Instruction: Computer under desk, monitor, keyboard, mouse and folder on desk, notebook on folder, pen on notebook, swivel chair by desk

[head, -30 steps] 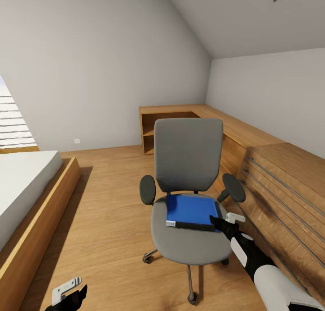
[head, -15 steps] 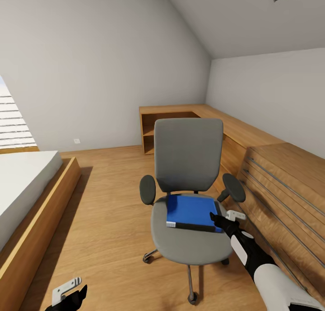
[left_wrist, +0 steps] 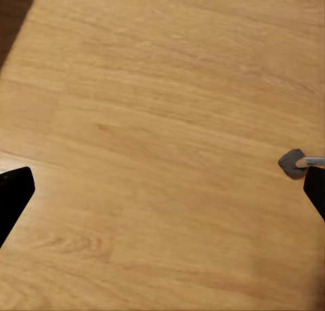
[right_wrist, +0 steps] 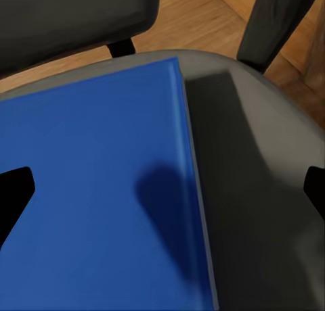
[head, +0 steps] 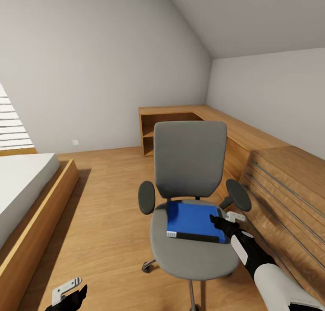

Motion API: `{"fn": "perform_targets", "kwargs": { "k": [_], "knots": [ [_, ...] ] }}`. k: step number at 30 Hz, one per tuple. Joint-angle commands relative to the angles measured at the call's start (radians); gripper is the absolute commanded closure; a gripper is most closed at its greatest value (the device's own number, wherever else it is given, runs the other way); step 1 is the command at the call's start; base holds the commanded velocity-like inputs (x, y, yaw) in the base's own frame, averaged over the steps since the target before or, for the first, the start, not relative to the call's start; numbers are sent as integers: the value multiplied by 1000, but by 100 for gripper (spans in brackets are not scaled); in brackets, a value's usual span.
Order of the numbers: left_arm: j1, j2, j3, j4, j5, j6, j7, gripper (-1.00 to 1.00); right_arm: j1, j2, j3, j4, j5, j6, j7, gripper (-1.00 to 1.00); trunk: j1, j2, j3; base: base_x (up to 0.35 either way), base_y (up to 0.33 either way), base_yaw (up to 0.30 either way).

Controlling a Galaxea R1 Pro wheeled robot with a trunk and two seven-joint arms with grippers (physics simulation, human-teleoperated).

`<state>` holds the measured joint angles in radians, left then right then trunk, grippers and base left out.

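Observation:
The grey swivel chair (head: 189, 155) stands on the wooden floor facing me, with the bright blue folder (head: 193, 218) lying flat on its seat. My right gripper (head: 222, 221) hovers open just over the folder's right edge, by the chair's right armrest. In the right wrist view its fingers straddle the folder (right_wrist: 95, 189) and the bare grey seat (right_wrist: 257, 189), right gripper (right_wrist: 162, 193) touching neither. My left gripper (head: 67, 295) hangs open low over the floor, left gripper (left_wrist: 162, 189) empty, a chair caster (left_wrist: 292, 163) near one fingertip. Desk, monitor, keyboard and pen are out of view.
A bed on a wooden frame (head: 27, 189) runs along the left. A light wooden shelf unit (head: 180, 115) lines the back corner and joins a slatted wooden drawer unit (head: 289, 185) close to the chair's right. Open floor (head: 108, 198) lies between bed and chair.
The whole picture has shifted a little, so the camera moved; the chair and folder now look slightly nearer. My right gripper stays at the folder's right edge, still open.

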<state>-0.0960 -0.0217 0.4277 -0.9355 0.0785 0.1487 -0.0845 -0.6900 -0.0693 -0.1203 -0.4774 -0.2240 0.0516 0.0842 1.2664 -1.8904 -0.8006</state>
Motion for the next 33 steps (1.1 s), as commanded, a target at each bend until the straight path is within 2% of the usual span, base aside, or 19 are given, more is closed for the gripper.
{"fn": "perform_targets", "kwargs": {
  "k": [1,17,33],
  "knots": [
    [-1,-1,5,-2,8,8,-7,-100,0,0,-5,-1,-8,6,6,-100,0,0,-1,48,0,0],
    [-1,-1,0,-2,9,8,-6,-100,0,-5,-4,7,-6,8,6,-100,0,0,-1,60,0,0],
    [-1,-2,0,-2,9,8,-4,-100,0,-5,-2,8,-6,8,7,-100,61,-112,-51,0,0,0]
  ]
}}
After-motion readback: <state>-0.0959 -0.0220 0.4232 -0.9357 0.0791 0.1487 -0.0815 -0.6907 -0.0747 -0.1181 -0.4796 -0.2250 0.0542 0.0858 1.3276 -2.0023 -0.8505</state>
